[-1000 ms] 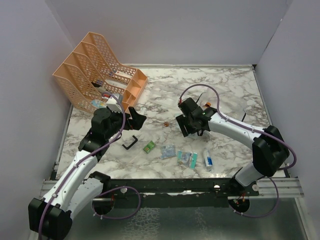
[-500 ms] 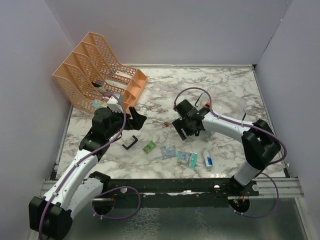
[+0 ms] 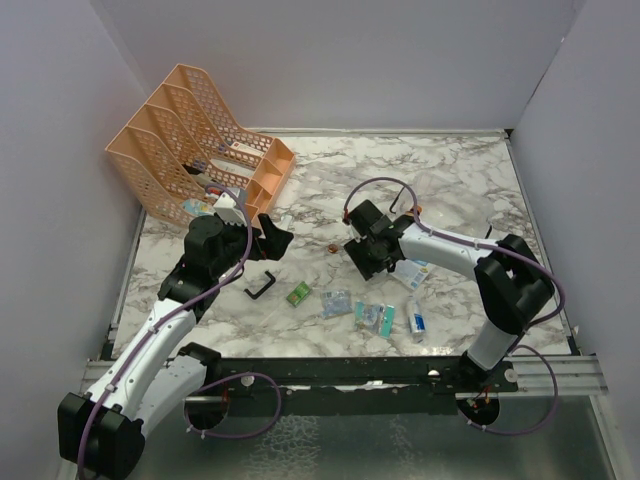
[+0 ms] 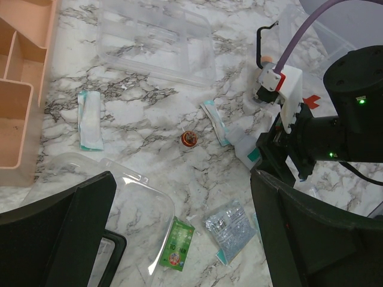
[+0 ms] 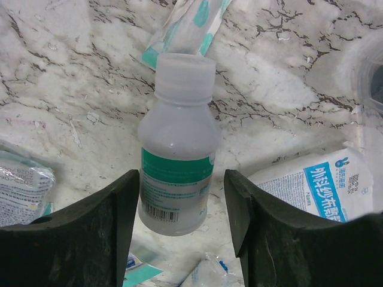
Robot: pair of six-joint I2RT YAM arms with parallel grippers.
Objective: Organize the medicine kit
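White green-labelled bottle (image 5: 178, 149), lying on the marble table (image 5: 72, 84) beside a blue-printed packet (image 5: 323, 179), framed by the spread, empty fingers of the right gripper (image 5: 182, 185): best lowered squarely to close across the labelled body, not the cap; left gripper (image 4: 182, 179) likewise agape, holding nothing.

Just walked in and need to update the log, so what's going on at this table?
Two robot arms are sorting a medicine kit on a marble table. The right gripper has its jaws open on either side of a white bottle with a green label, not closed on it. The left gripper hangs open over a clear plastic lid, holding nothing. A green sachet and a gauze pack lie loose; the orange organizer sits far left.
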